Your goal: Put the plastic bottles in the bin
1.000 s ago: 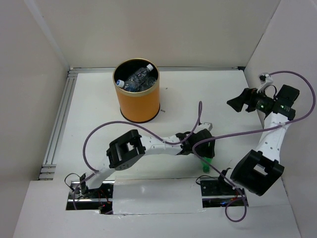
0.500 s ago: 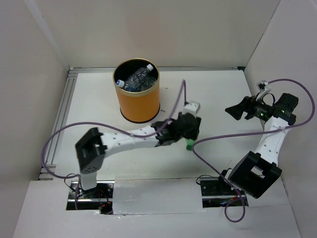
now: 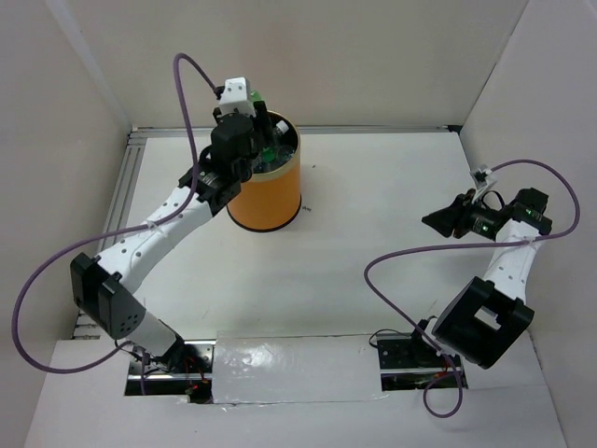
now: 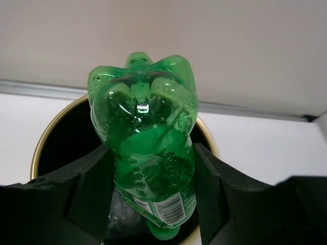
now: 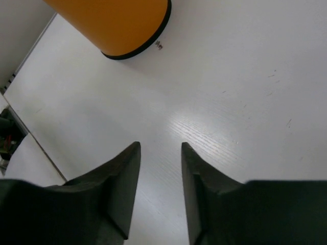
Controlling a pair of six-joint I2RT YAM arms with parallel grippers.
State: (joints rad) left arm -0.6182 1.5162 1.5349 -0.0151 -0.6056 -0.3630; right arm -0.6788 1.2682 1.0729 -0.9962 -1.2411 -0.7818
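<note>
Plastic bottles: one green bottle (image 4: 145,138) is in view, clamped between the two fingers (image 4: 92,189) of the left hand (image 4: 152,148). The left wrist view shows it inverted: base uppermost and toward the camera, label and green cap at the lower end. The cap end points down into the black inside of the bin (image 3: 270,201). The fingers press on the bottle's sides about mid-body.

Bin: upright on the worktop (image 3: 373,205), in the far left part, near the back wall. In the top view the left hand hangs over the left side of the bin's mouth, and a little green shows beside it, within the rim. A patch of clear plastic shows inside the bin below the green bottle; too little is visible to say what it is.

Right hand (image 5: 159,148): fingers parted, nothing between them. It hangs above bare worktop on the right side, well apart from the bin, whose orange wall shows at the top of the right wrist view.
</note>
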